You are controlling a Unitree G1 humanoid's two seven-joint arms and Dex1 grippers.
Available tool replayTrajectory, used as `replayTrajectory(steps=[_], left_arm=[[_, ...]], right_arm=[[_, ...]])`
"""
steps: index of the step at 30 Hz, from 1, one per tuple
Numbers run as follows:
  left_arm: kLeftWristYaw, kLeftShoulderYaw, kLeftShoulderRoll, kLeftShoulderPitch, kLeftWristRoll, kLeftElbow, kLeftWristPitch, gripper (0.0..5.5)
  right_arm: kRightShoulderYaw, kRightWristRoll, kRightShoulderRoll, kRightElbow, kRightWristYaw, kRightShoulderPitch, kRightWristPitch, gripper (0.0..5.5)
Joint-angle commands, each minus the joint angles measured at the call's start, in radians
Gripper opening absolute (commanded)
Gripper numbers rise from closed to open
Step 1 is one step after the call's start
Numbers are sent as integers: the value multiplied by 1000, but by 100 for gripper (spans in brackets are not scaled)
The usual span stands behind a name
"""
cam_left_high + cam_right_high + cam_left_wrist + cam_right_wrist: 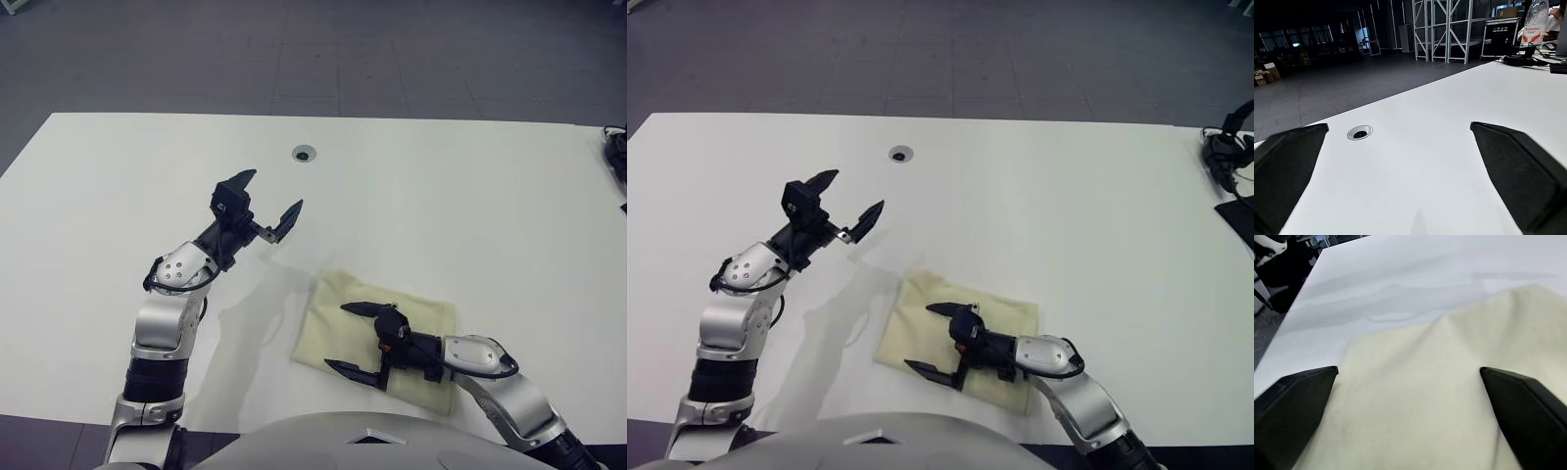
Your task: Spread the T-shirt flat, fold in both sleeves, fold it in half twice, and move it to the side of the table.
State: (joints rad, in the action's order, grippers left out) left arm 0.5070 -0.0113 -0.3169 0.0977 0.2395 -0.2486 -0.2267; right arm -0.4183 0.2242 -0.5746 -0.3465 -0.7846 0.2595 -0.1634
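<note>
Both eye views look forward and down from the head over the white table (470,196), sharing nearly the whole scene from slightly offset sides. The left wrist view looks low along the table, past the left gripper (273,190), toward the cable hole (1359,132) and the room (1327,54) beyond; the right wrist view sits close over the T-shirt (1425,401), framed by the right gripper (337,336).

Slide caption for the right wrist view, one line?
Open right hand over folded pale-yellow fabric T-shirt on white table.
</note>
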Motion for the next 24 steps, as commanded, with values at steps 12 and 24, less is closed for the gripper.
replayTrajectory(steps=[12,24], left_arm=[[14,6,-9,-42,-6,48,81,540],[14,38,-28,-85,12,32,86,540]], right_arm=[[45,-94,-40,378,50,32,71,539],[318,-31,99,913,450,-177,120,539]])
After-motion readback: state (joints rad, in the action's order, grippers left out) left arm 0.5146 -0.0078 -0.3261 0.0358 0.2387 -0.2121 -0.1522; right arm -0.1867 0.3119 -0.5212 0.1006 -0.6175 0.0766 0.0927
